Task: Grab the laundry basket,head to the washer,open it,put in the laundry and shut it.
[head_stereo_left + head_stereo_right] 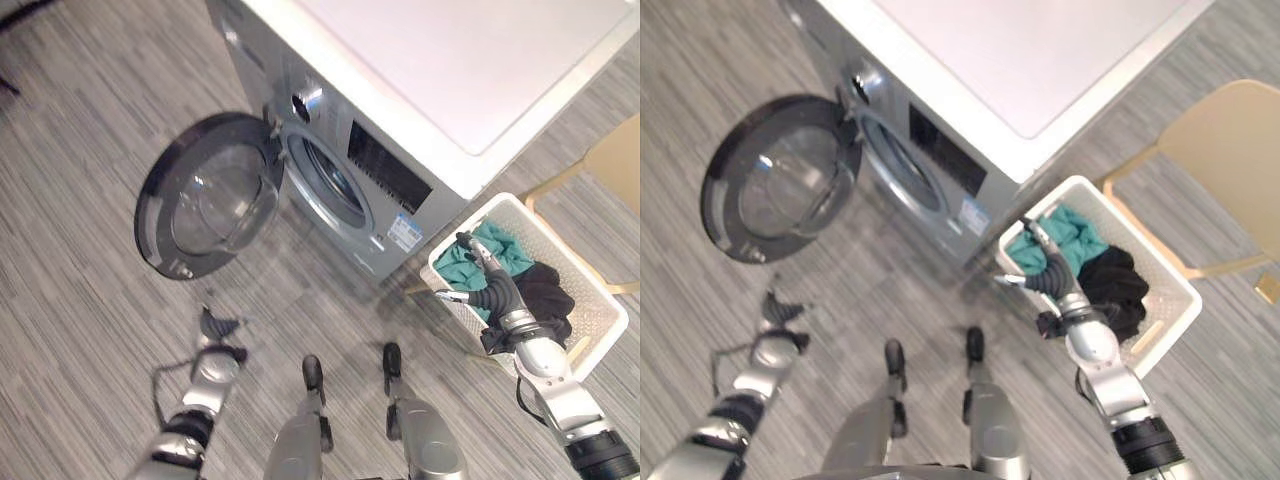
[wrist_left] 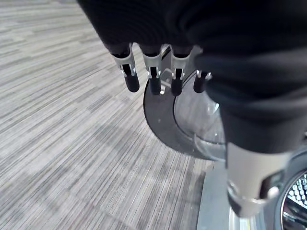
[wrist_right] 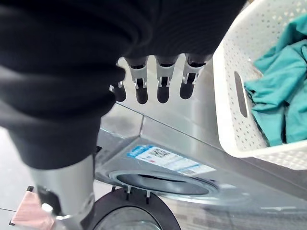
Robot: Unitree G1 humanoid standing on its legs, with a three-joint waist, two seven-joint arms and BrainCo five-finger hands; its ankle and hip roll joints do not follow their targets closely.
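Observation:
The grey washer (image 1: 400,150) stands ahead with its round dark door (image 1: 205,195) swung wide to the left, the drum opening (image 1: 325,180) exposed. To its right sits a white perforated laundry basket (image 1: 590,300) on a chair, holding a teal cloth (image 1: 490,255) and a black garment (image 1: 548,290). My right hand (image 1: 490,275) hovers over the basket's near edge beside the teal cloth, fingers straight and holding nothing; the right wrist view shows its fingers (image 3: 160,88) beside the basket (image 3: 230,115). My left hand (image 1: 215,330) hangs low below the door, fingers (image 2: 153,79) relaxed and empty.
A beige chair (image 1: 1230,160) stands right under the basket. The washer's white top (image 1: 460,60) fills the upper right. Grey striped floor (image 1: 80,300) spreads to the left and in front of the open door.

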